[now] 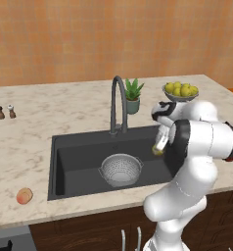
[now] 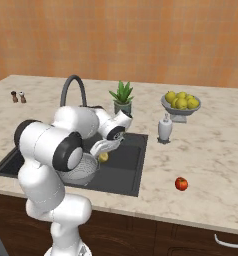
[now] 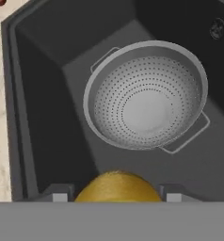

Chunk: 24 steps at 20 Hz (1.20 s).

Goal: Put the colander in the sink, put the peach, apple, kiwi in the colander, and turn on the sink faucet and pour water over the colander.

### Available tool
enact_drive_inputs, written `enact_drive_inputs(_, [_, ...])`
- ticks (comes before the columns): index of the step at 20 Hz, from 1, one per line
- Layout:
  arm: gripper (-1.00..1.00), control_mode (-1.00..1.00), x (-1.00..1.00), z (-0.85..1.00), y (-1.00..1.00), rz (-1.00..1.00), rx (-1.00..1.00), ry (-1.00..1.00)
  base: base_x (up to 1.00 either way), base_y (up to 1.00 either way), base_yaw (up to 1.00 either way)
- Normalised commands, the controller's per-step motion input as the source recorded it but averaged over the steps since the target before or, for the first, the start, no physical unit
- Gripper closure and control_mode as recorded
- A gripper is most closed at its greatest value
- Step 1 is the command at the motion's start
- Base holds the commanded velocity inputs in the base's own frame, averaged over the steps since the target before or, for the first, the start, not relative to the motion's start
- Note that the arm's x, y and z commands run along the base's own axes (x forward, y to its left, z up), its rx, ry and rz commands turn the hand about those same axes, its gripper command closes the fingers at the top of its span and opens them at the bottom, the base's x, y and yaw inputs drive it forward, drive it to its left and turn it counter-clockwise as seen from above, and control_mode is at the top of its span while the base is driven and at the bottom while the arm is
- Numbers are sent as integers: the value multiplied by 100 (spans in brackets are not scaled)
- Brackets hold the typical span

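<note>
Above sink (image 1: 59, 162), claw (image 3: 117, 192) grips kiwi (image 3: 117, 187); colander (image 3: 147, 96) sits empty in basin.

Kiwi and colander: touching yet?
Apart. Hand view: kiwi sits between the gripper fingertips, dark sink floor showing between it and the colander rim.

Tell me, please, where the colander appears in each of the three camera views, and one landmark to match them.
Left base view: colander sits low in the middle, on the sink floor below the faucet.
Right base view: colander is at lower left, mostly hidden behind the arm.
Hand view: colander lies right of centre, seen from above, nothing in it.
Shared landmark: the black sink.
</note>
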Motion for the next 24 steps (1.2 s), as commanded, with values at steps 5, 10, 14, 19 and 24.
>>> enact_drive_inputs(5, [100, -100, 24, -29, 37, 18, 25, 0, 0, 0, 0])
enact_drive_inputs(10, [100, -100, 29, -34, 36, 0, 13, 0, 0, 0, 0])
enact_drive_inputs(14, [100, -100, 30, -29, 47, -4, 6, 6, 0, 0, 0])
enact_drive_inputs(19, [100, -100, 27, -43, 43, -11, -1, 8, 0, 0, 0])
enact_drive_inputs(24, [100, -100, 34, -60, 29, -13, -12, 5, 0, 0, 0])
